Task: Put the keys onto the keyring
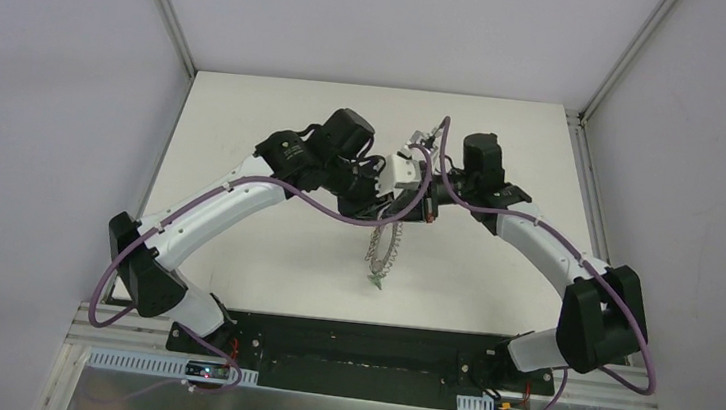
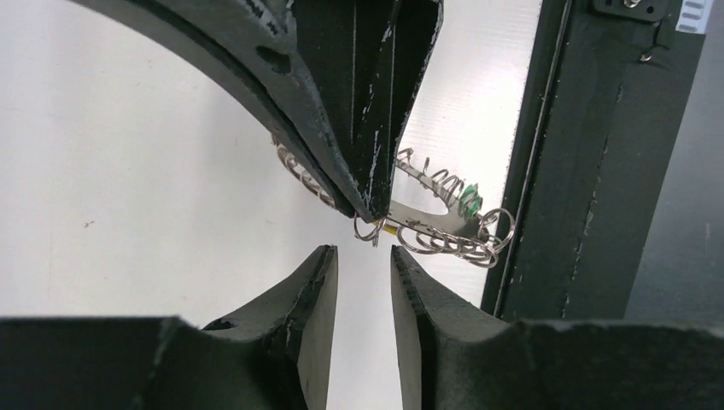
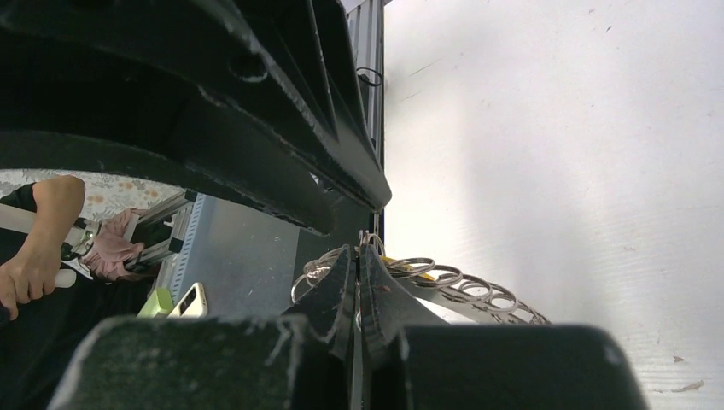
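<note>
Now the left gripper (image 2: 363,254) has its 2 fingers spread a little, with nothing between them. Its tips are near the keyring (image 2: 444,231) but not touching it. In the middle, the keyring hangs in the air over the white table (image 1: 245,133), between the 2 arms. A key with a green head (image 2: 468,202) sits among the wire loops. A tiny bit of yellow (image 2: 388,227) shows close to the pinch; I think that is the other key, but it is too small to be sure. On the right, the right gripper (image 3: 357,260) has its fingers pressed together on the rim of the keyring, and that is all that holds it up.

What could go wrong? Only 1 gripper holds the ring, by a thin edge. If the left gripper bumps it, the ring could twist, slip out and fall on the table. A key that is not fully on could drop off too.

The top view shows the whole ring hanging down and both arms, and the green key head looks tiny there. The left wrist view shows the green head and the gap between the left fingers. The right wrist view shows the tight pinch from close, and a person's hand (image 3: 30,273) far off at the side.
</note>
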Available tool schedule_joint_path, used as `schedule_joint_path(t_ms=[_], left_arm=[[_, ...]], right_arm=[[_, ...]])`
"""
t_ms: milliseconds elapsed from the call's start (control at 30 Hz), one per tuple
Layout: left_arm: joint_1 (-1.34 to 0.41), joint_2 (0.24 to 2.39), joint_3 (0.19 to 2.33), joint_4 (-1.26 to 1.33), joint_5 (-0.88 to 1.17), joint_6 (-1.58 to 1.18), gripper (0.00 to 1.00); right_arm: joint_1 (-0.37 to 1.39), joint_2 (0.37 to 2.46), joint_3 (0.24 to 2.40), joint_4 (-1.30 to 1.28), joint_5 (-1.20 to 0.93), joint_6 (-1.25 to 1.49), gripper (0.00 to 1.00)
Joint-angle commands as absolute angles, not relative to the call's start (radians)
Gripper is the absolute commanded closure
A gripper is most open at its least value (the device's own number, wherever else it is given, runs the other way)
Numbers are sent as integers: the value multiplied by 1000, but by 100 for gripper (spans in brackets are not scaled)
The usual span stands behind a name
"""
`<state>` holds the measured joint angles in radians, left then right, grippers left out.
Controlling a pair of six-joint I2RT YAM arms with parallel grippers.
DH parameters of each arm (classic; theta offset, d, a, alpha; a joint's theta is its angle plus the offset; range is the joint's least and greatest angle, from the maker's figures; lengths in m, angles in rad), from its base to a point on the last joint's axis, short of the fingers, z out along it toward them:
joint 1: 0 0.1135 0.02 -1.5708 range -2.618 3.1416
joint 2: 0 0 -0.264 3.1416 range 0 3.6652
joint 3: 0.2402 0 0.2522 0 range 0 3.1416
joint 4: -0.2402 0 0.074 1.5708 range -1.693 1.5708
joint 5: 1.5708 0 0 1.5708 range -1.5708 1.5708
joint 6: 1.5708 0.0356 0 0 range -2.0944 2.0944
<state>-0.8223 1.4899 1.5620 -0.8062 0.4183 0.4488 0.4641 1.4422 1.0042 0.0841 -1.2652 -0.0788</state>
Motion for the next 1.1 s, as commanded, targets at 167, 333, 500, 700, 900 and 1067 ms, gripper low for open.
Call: schedule_joint_path(t_ms=[167,333,500,700,900,1067], left_arm=[[-694,1507,1584,-751,679,297,64],[-660,1535,1586,-722,820,241,61],[-660,1563,1584,-709,889,216,59],[-656,1564,1557,-701,906,219,60],[-652,1564,1546,-706,923,222,71],[-650,1571,1545,-711,929,225,72]], right_arm=[[439,1370,1005,148,-1331,-105,100],[438,1371,1008,148,-1334,-103,100],[436,1374,1012,149,-1336,-96,100],[433,1368,1006,148,-1338,-96,100],[433,1366,1006,149,-1338,-94,100],[429,1364,1000,174,-1339,-72,100]])
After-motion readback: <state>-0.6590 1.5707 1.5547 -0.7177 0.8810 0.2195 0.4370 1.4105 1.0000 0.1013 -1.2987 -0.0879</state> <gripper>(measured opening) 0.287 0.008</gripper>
